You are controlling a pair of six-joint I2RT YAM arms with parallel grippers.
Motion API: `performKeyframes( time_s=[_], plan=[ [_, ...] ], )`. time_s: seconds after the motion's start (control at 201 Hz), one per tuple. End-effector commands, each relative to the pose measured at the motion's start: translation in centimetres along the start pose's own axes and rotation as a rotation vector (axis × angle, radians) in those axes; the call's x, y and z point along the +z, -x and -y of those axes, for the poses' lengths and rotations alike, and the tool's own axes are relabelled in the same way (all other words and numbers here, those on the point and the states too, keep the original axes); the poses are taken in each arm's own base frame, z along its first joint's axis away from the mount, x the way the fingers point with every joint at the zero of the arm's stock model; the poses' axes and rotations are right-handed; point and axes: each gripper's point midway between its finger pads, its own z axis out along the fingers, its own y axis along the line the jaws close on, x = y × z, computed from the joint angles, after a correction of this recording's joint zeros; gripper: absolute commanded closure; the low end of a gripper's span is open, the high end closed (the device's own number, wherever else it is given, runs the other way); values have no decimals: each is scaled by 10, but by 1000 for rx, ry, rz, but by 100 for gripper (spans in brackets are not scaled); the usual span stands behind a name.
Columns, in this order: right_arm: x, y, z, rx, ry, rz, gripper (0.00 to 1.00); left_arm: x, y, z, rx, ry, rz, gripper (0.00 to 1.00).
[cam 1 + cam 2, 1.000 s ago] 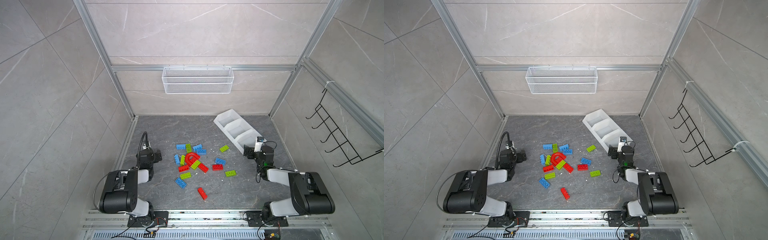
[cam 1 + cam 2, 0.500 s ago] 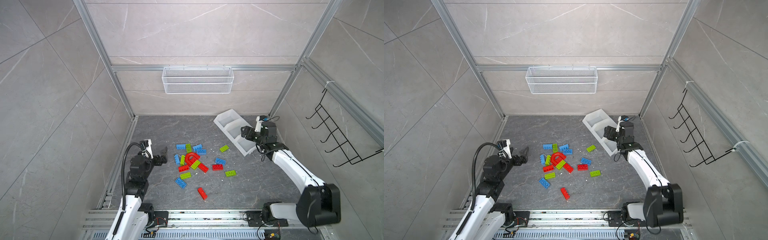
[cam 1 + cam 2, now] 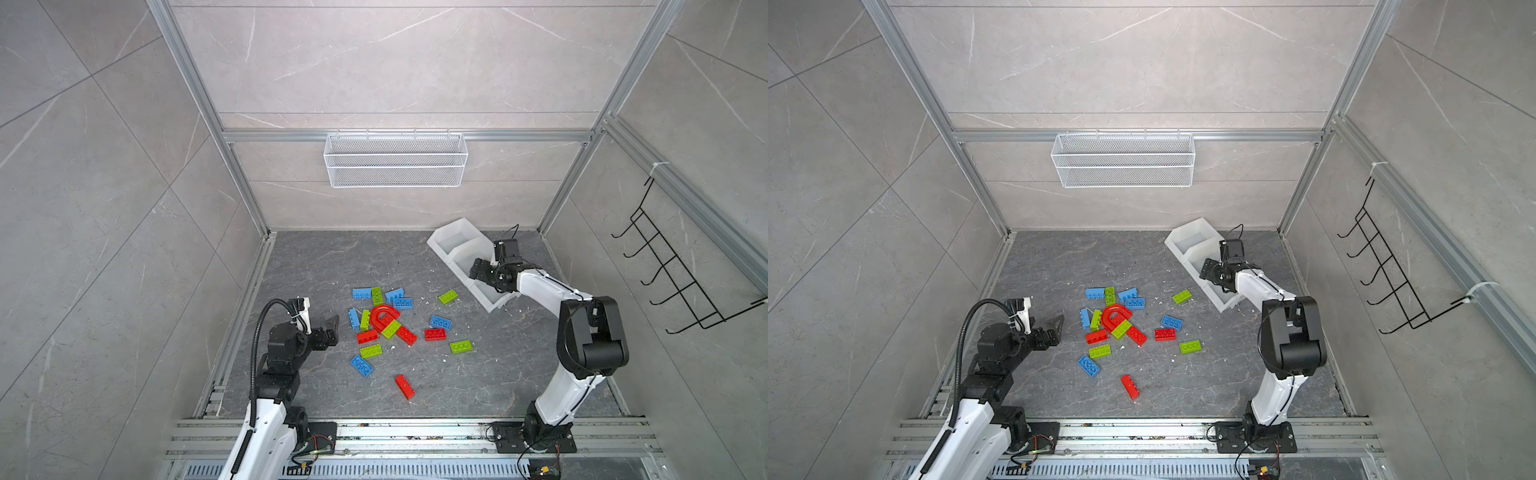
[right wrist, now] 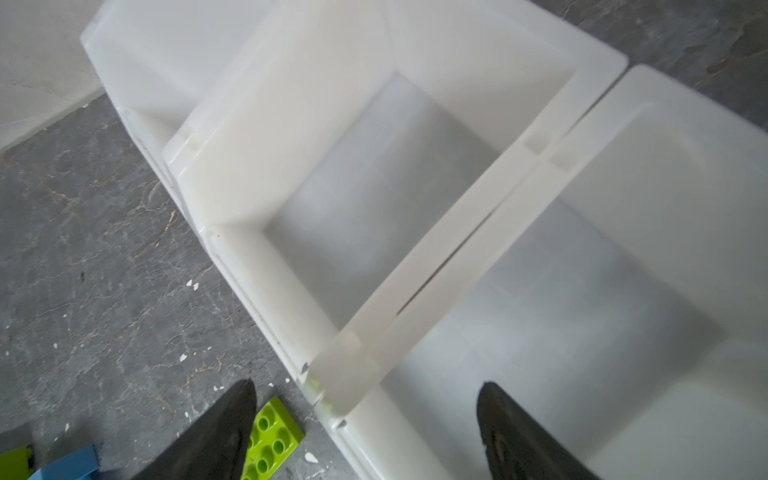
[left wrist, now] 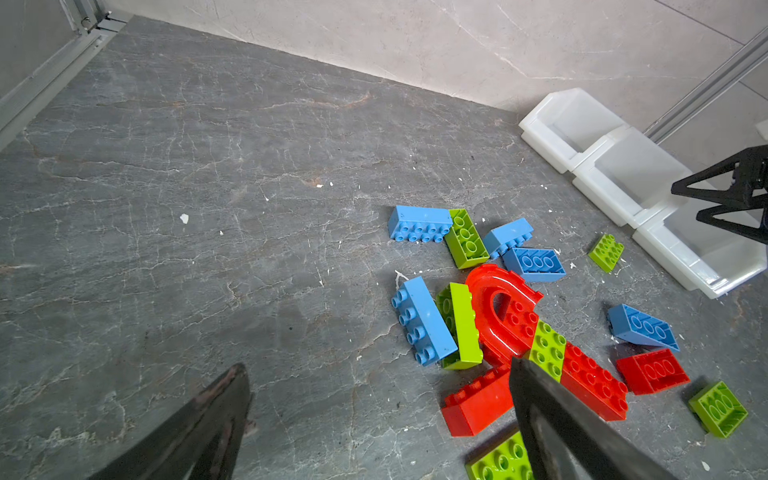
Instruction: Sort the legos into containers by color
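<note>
Three containers beneath spread right fingers, legos beside left fingers

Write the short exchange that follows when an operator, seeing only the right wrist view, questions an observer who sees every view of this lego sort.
Operator: Under my right gripper I see only white containers and two green legos and a blue one. Is anything red out there?
Observer: Yes, a red arch lies in the pile of legos at mid-table.
Operator: And the left gripper?
Observer: The left gripper hovers open beside that pile, holding nothing.
</note>
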Motion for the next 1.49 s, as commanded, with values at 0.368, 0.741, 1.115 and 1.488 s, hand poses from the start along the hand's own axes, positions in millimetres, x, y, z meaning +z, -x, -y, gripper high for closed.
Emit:
performKeyframes(
  time_s=[0.368, 0.741, 1.115, 1.488],
  plan=[
    [50, 15, 13, -51, -155, -91, 23, -4, 14, 3, 20, -6, 62, 0],
    [53, 24, -8, -145, -145, -85, 54, -9, 15, -2, 12, 21, 87, 0],
    [57, 19, -49, -249, -111, -100, 76, -11, 16, -2, 14, 22, 98, 0],
    [25, -3, -57, -300, -72, -94, 85, -15, 16, -3, 12, 28, 119, 0]
  ],
)
